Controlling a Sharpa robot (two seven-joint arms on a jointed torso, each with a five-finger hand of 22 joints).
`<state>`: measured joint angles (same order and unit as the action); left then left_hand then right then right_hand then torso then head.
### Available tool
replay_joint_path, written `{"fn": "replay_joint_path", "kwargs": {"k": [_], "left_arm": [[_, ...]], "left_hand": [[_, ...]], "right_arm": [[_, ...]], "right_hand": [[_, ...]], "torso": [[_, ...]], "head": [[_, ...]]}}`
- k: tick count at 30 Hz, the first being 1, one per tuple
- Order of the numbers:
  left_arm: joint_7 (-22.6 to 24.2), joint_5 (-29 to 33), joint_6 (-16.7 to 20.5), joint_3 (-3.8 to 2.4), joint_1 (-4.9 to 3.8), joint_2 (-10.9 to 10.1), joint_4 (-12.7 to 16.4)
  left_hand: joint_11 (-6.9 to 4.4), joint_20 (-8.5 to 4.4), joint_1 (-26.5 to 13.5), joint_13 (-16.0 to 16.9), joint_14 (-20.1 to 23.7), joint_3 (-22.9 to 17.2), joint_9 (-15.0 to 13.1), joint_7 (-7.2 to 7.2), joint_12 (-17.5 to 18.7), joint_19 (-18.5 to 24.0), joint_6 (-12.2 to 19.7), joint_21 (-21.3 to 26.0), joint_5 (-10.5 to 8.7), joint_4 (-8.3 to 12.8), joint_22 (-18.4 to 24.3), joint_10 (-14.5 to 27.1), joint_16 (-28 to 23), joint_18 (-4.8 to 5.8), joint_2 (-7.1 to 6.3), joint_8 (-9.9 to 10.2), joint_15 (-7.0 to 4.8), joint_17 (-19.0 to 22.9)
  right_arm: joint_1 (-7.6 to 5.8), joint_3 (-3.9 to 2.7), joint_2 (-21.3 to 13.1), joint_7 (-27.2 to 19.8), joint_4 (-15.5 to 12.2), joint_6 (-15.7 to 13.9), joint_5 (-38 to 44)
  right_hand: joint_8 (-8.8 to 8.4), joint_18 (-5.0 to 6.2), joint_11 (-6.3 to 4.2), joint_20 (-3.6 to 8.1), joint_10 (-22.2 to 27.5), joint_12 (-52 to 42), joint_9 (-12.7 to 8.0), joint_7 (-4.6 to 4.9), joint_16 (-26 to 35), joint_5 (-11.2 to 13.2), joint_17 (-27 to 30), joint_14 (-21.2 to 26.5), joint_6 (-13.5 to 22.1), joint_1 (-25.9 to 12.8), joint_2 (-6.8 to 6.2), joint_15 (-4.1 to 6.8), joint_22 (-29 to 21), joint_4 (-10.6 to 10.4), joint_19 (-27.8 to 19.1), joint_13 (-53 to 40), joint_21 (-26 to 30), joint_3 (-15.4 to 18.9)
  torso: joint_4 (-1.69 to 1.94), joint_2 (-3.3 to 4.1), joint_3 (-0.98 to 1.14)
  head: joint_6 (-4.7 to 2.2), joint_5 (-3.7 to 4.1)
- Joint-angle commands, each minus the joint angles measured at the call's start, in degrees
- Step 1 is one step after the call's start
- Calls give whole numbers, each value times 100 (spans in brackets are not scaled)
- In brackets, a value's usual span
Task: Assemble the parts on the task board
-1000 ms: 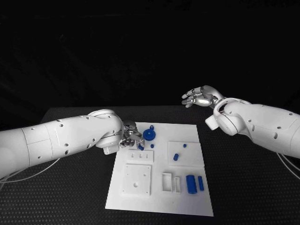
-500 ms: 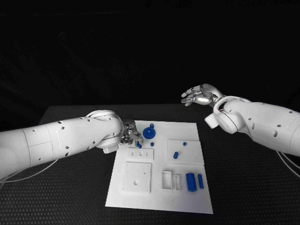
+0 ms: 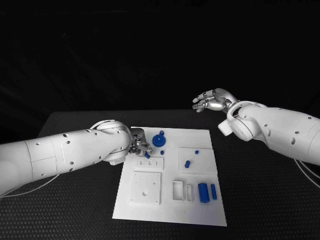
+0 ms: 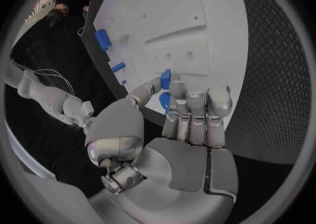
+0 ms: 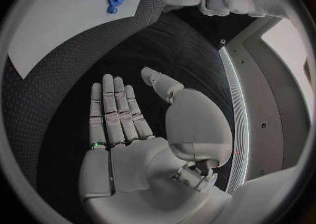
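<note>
- The left hand (image 3: pixel 136 145) is pinching a small blue part (image 4: pixel 165 79) between its thumb and a fingertip, with the other fingers curled alongside; it is hovering low over the far left corner of the task board (image 3: pixel 210 210).
- In the left wrist view, the held part is sitting just short of a small plate with three slots (image 3: pixel 151 163), which is lying directly ahead of the fingertips.
- The right hand (image 3: pixel 212 101) is hanging flat and spread with nothing in it, raised well clear of the board and beyond its far edge.
- A blue gear (image 3: pixel 160 140) is standing just beside the left hand, on the side toward the right hand; whether it is properly seated cannot be told.
- Two small blue pegs (image 3: pixel 187 164) are lying on a square plate further from the left hand, toward the board's middle.
- Two larger blue cylinders (image 3: pixel 204 193) are lying near the board's near edge, well apart from both hands, beside an unfilled rectangular frame (image 3: pixel 178 191).
- The big square plate (image 3: pixel 146 188) is looking unfilled too.
- Judging from this, the assembly is at an early stage: one part is in hand, and most pieces are waiting loose.
</note>
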<state>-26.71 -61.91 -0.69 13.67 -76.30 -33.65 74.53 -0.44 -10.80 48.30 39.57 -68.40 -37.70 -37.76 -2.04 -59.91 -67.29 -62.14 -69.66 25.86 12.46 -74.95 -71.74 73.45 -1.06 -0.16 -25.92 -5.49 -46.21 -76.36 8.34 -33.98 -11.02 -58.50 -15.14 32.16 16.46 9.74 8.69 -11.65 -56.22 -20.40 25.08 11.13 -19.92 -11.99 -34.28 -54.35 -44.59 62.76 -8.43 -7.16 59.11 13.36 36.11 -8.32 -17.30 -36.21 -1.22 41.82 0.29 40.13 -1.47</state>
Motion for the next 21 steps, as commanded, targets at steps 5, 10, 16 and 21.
{"fn": "replay_joint_path", "kwargs": {"k": [5,10,16,21], "left_arm": [[108,-340,-3,-4,30,2,66],[124,-586,-72,-4,70,-2,97],[111,-644,-125,-4,87,-3,132],[107,-646,-114,-4,108,2,140]], "left_hand": [[-700,-451,-39,26,-631,-83,-224,317,1,-218,-332,-36,354,115,-25,-744,38,-865,45,-661,-642,-5],[-700,-439,-67,38,-630,-83,-195,317,7,-212,-335,-48,375,120,-28,-746,43,-852,72,-683,-618,-1],[-701,-430,-83,47,-632,-86,-171,319,12,-208,-339,-56,384,127,-29,-748,46,-842,86,-699,-596,2],[-701,-427,-91,52,-635,-85,-160,319,12,-208,-340,-61,384,130,-30,-751,50,-839,90,-706,-588,3]], "right_arm": [[-3,-4,10,-4,0,117,49],[-2,-4,10,3,-1,140,54],[-2,-4,22,8,-2,132,77],[-2,-4,26,9,-3,132,82]], "right_hand": [[22,100,-5,-5,-60,38,-19,54,47,-93,17,17,13,-3,10,-32,20,9,-46,40,36,54],[23,101,-5,-8,-67,41,-26,55,54,-134,22,17,13,-9,10,-35,29,10,-49,62,44,73],[27,101,-2,-13,-68,50,-39,61,71,-212,32,26,12,-15,7,-43,43,23,-65,100,65,106],[29,101,-2,-15,-70,51,-42,60,77,-225,35,30,8,-12,11,-45,47,27,-70,110,71,111]], "torso": [[1,0,1],[10,0,1],[-8,0,4],[-1,0,3]], "head": [[20,-12],[52,25],[60,23],[64,31]]}}
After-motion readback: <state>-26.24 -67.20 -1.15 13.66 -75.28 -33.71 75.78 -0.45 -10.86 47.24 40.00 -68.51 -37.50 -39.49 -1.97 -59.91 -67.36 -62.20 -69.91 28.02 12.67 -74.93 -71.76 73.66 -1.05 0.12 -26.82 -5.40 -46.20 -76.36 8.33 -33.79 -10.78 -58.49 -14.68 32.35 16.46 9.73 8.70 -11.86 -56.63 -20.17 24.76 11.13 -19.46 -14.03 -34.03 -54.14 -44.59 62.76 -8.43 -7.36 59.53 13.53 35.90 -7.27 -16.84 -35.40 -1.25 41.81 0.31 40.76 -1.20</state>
